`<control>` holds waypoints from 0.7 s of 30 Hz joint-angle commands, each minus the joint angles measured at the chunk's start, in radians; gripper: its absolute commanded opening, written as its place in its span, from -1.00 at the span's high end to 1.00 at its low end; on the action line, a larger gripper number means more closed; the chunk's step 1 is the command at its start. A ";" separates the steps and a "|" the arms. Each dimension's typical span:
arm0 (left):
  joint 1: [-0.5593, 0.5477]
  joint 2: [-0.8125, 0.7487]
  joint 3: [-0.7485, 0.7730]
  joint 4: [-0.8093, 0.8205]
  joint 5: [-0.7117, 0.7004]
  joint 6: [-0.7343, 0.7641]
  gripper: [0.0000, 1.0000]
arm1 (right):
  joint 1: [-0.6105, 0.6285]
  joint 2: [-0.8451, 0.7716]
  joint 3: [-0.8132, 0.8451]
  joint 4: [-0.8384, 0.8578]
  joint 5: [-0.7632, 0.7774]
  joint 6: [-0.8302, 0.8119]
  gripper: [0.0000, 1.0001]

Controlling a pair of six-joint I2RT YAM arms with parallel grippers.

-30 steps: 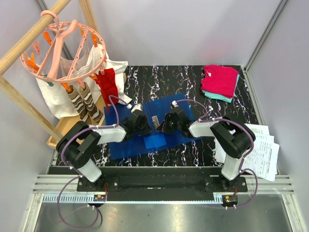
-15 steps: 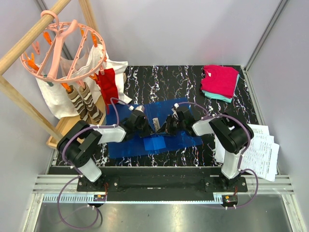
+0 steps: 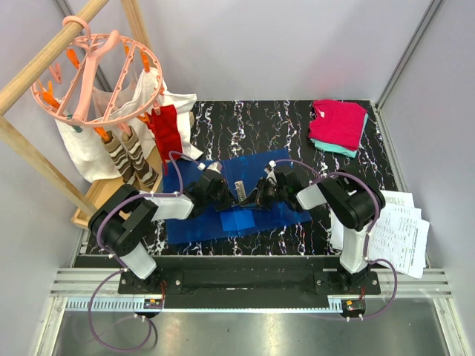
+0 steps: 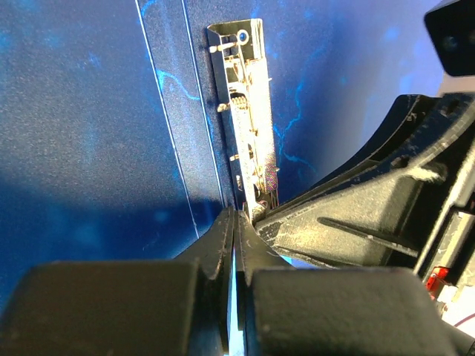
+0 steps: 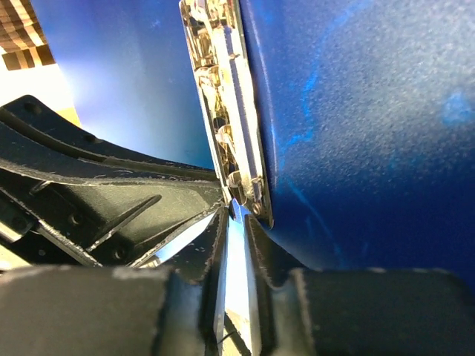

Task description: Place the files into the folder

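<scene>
The left hand is closed, its two black fingers pressed together at the near end of a metal clip. A hair-thin pale blue line shows between them. Whether that is a pinched edge cannot be told.

The right hand meets it from the other side, fingertips at the same end of the clip. Its fingers stand a narrow slit apart with a pale sliver in the gap – whether they grip anything cannot be told. In the overhead view the two hands sit almost tip to tip.

Both are low over the folder, which lies flat across the middle of the desk, a black surface with white veining. The clip is the only thing seen in the folder.

The files lie in a fanned stack at the near right corner, beside the right arm's base – well apart from the folder. Folded pink and teal clothes rest at the far right corner. A round pink drying hanger with laundry hangs at the far left.
</scene>
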 commanded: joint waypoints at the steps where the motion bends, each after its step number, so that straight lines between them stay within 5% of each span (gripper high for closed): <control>1: -0.007 0.043 -0.064 -0.223 -0.074 0.041 1.00 | -0.008 0.036 0.014 0.041 -0.001 0.008 0.70; 6: -0.013 0.046 -0.065 -0.223 -0.085 0.050 1.00 | -0.007 0.039 0.030 0.046 -0.010 0.006 1.00; 15: -0.056 -0.042 0.010 -0.309 -0.162 0.093 1.00 | -0.010 -0.041 0.050 -0.129 0.060 -0.075 1.00; 21: -0.051 0.086 0.019 -0.335 -0.211 0.029 1.00 | -0.007 -0.039 0.037 -0.227 0.132 -0.104 1.00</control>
